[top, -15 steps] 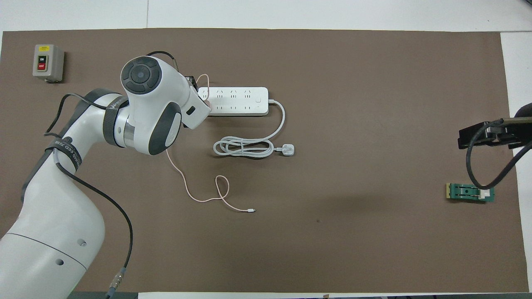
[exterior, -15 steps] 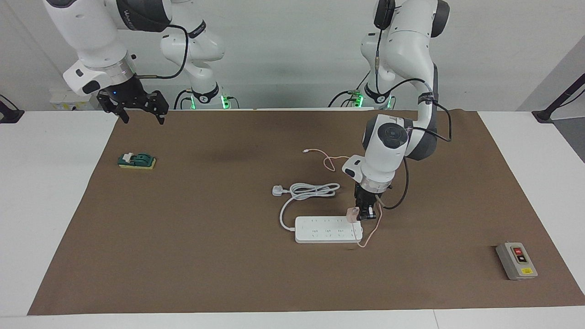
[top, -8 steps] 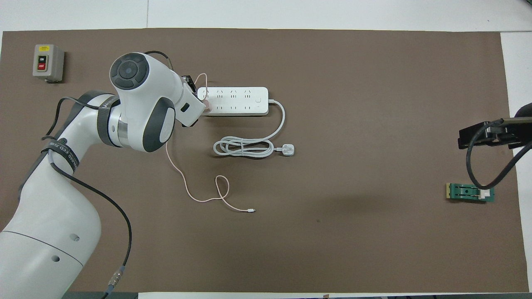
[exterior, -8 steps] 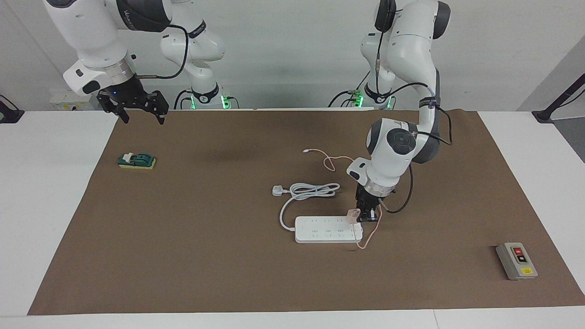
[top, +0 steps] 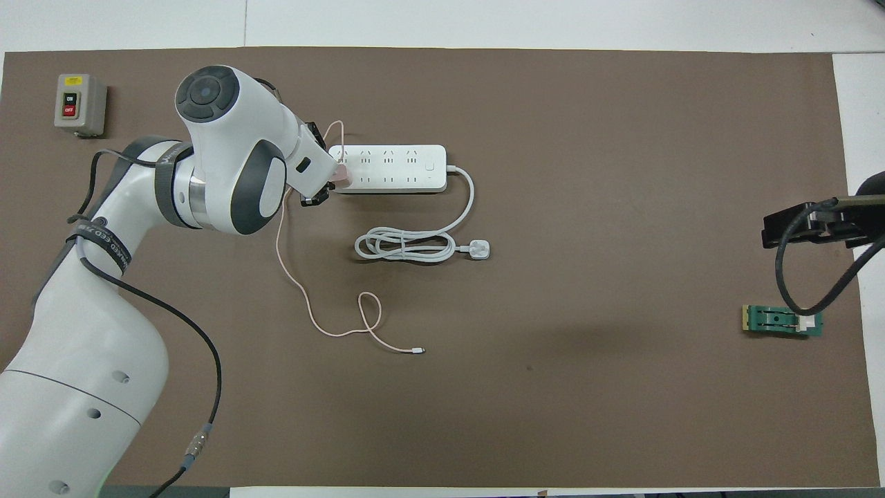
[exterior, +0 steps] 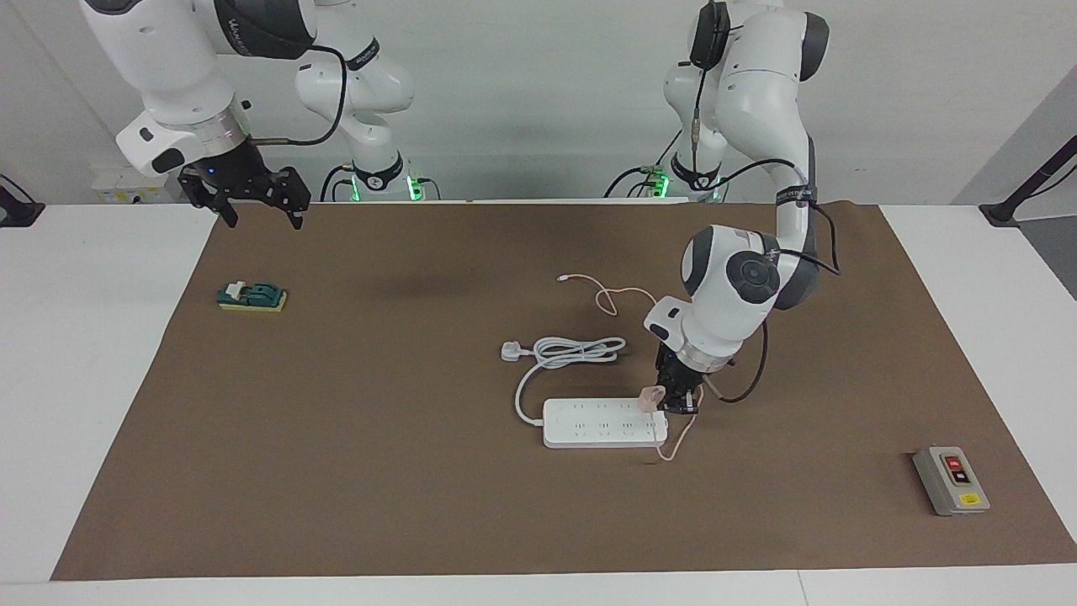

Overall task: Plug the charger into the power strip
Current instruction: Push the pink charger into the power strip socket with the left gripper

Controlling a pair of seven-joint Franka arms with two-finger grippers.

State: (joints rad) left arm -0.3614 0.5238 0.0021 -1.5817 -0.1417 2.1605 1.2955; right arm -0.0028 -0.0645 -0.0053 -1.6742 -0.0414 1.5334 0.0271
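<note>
Left claw (exterior: 676,402) clamped on charger (exterior: 649,397), holding it at the strip's (exterior: 602,422) end socket toward the left arm's counter edge. I judge the charger light and rigid; grip flat sides. Right claw (exterior: 262,210) open, waiting.

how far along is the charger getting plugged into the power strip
Done: the left gripper is shut on the charger and has it at the power strip's end nearest the left arm. In hand: lining it up over an outlet. Left: seating and release; whether the pins are in cannot be seen. The right gripper waits, open.
</note>
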